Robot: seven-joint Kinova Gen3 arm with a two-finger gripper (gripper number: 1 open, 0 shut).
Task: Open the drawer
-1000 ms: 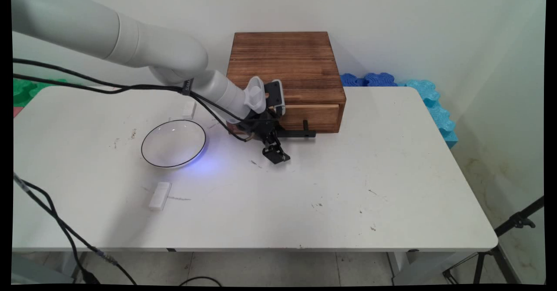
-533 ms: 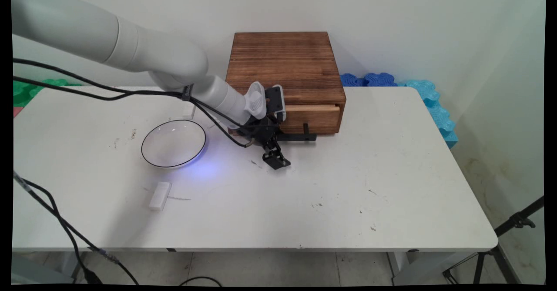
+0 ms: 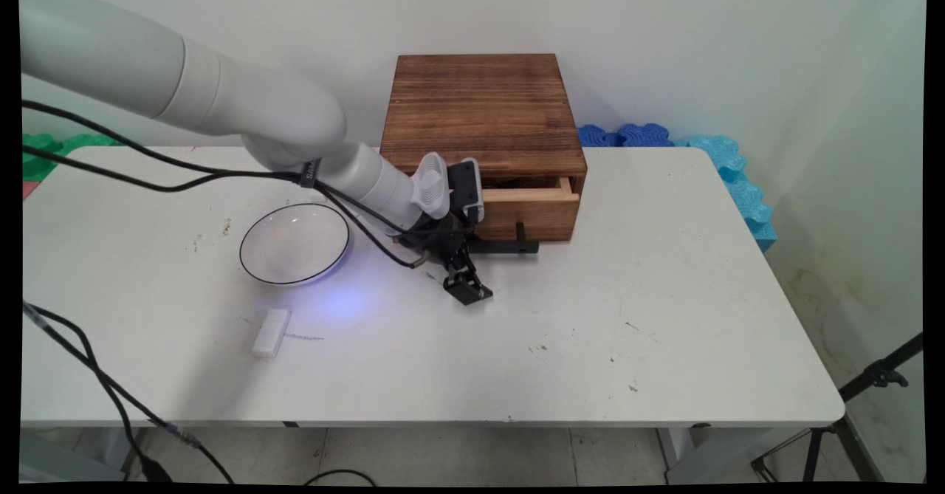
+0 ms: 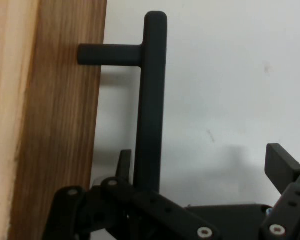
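Note:
A dark wooden box stands at the back of the white table. Its light-wood drawer is pulled out a little, leaving a dark gap above the front. A black bar handle is fixed to the drawer front. My gripper is low at the handle's left end and open. In the hand view the handle runs between the fingers of the gripper. One finger sits behind the bar, between it and the drawer front. The other finger stands far off over bare table.
A white bowl with a dark rim sits left of the gripper. A small white block lies nearer the front. Blue foam pieces line the far right edge, green foam the far left. A tripod leg stands by the right front corner.
The gripper has moved toward the table's near side with a finger hooked behind the handle. The drawer has slid out with it, and the gap above its front has widened.

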